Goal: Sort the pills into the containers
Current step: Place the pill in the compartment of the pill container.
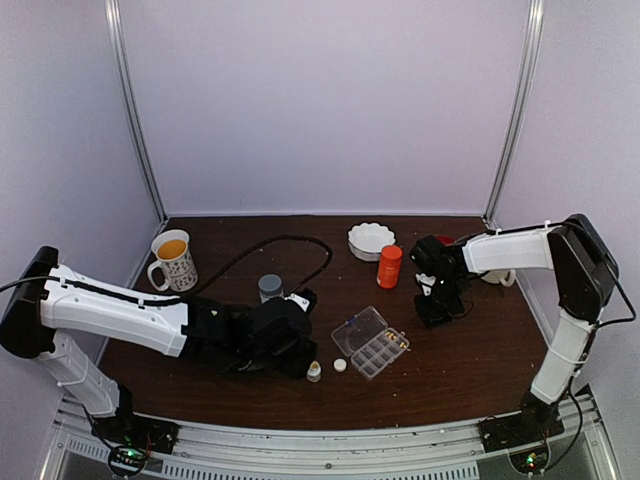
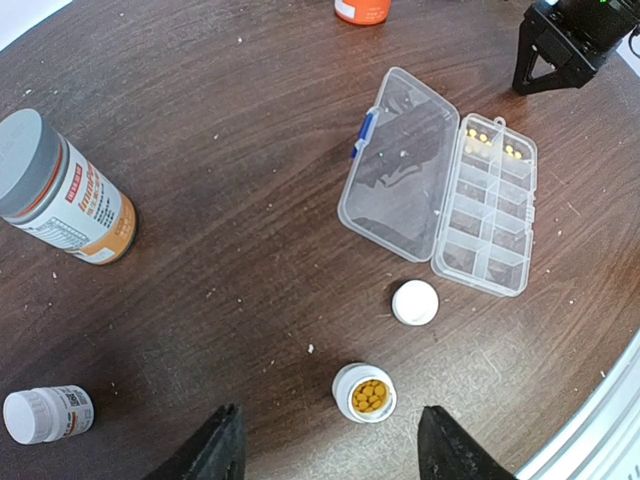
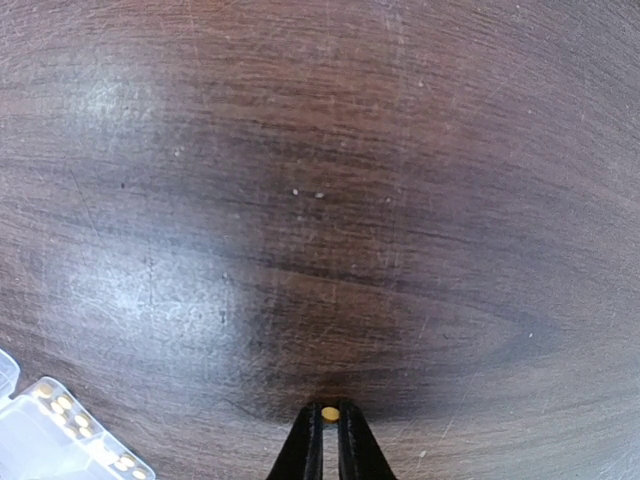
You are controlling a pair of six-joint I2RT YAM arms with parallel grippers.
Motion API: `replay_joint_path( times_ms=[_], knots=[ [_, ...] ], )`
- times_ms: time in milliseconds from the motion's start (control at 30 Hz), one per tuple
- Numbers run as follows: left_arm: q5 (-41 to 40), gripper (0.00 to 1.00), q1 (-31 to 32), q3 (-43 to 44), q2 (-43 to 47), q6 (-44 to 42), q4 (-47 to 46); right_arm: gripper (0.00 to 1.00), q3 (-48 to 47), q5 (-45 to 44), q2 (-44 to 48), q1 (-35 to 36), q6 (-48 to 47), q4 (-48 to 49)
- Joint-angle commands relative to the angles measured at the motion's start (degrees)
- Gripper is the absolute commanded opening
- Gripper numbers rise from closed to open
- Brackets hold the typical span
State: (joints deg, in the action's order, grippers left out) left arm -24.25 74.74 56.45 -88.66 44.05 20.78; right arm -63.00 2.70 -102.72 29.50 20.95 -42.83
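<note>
Pill (image 3: 330, 413) is pinched at the very tips of the right tool (image 3: 330, 434), jaws nearly closed on it. It's over the desk (image 3: 320, 200), beside the pill box (image 3: 50, 432), not over it. More pills (image 2: 481, 135) sit in the end cells (image 2: 513, 152). Left tool (image 2: 335, 450) is partly open and holds nothing, near the open bottle (image 2: 365, 393).

Risks:
- Tip-only grip, so the pill could pop out in transit.
- Released short of a cell, it rolls off across the desk or lands on the flat lid (image 2: 395, 170).
</note>
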Motion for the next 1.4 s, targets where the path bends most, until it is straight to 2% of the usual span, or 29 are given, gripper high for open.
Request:
replay_joint_path(
  times_ms=[0,267,533,800,1367],
  knots=[
    [-0.8,0.62,0.3,-0.7,0.4,0.2,-1.5,0.08,-0.1,-1.2,-0.7,-0.4,0.2,-0.1],
    [-1.3,0.62,0.2,-0.5,0.5,0.3,-0.8,0.08,1.2,-0.5,5.8,2.4,0.8,-1.9],
    [-1.9,0.62,0.2,-0.4,0.6,0.5,-0.1,0.08,2.8,1.7,10.8,10.0,2.9,-3.0],
    [-2.0,0.62,0.2,-0.3,0.8,0.6,0.2,0.08,-0.6,3.3,8.0,16.6,4.2,-2.5],
    [-2.5,0.62,0.2,-1.6,2.2,1.4,0.5,0.13,-4.6,-0.8,3.8,17.1,3.6,-4.6]
  ],
)
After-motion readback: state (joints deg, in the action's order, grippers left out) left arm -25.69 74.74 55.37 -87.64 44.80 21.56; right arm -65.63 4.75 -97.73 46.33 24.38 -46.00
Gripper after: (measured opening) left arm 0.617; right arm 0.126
